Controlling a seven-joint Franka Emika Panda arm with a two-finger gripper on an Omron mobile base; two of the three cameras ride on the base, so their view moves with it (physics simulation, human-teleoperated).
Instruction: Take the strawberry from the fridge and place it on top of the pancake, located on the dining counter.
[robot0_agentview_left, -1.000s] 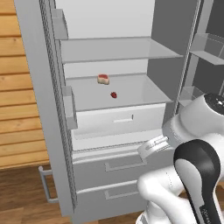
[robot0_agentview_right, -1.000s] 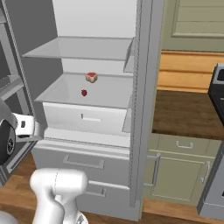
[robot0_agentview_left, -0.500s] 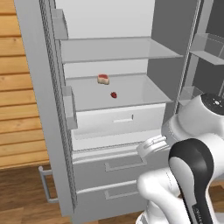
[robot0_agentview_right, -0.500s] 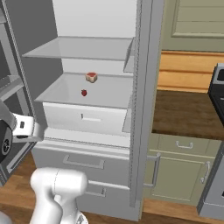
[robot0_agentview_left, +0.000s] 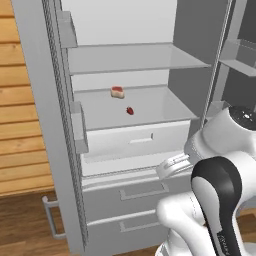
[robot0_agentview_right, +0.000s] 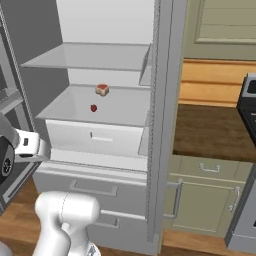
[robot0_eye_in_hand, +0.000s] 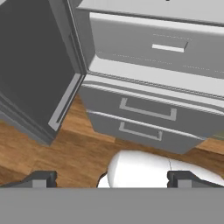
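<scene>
The fridge (robot0_agentview_left: 35, 115) (robot0_agentview_right: 161, 130) stands open. On its lower glass shelf (robot0_agentview_left: 165, 107) lies the strawberry (robot0_agentview_left: 130, 111) (robot0_agentview_right: 93, 107), tiny and dark red, just in front of a pale block with a red top (robot0_agentview_left: 117, 92) (robot0_agentview_right: 102, 89). My gripper (robot0_eye_in_hand: 111, 179) is open, its fingertips (robot0_eye_in_hand: 41, 179) wide apart with nothing between them. It hangs low in front of the fridge, below the strawberry's shelf, and looks down at the lower drawers (robot0_eye_in_hand: 146, 111) and the wooden floor. The pancake and the dining counter are out of view.
A white inner drawer (robot0_agentview_left: 137, 140) sits under the strawberry's shelf. The open door with bins (robot0_agentview_left: 240, 55) (robot0_eye_in_hand: 35, 74) stands on one side of the arm. A brown worktop (robot0_agentview_right: 210, 130) over pale green cabinets (robot0_agentview_right: 205, 197) and a stove edge (robot0_agentview_right: 248, 105) lie past the fridge.
The arm's elbow has shifted slightly to the left in the left base view. The strawberry and the fridge have not moved, and the gripper stays open.
</scene>
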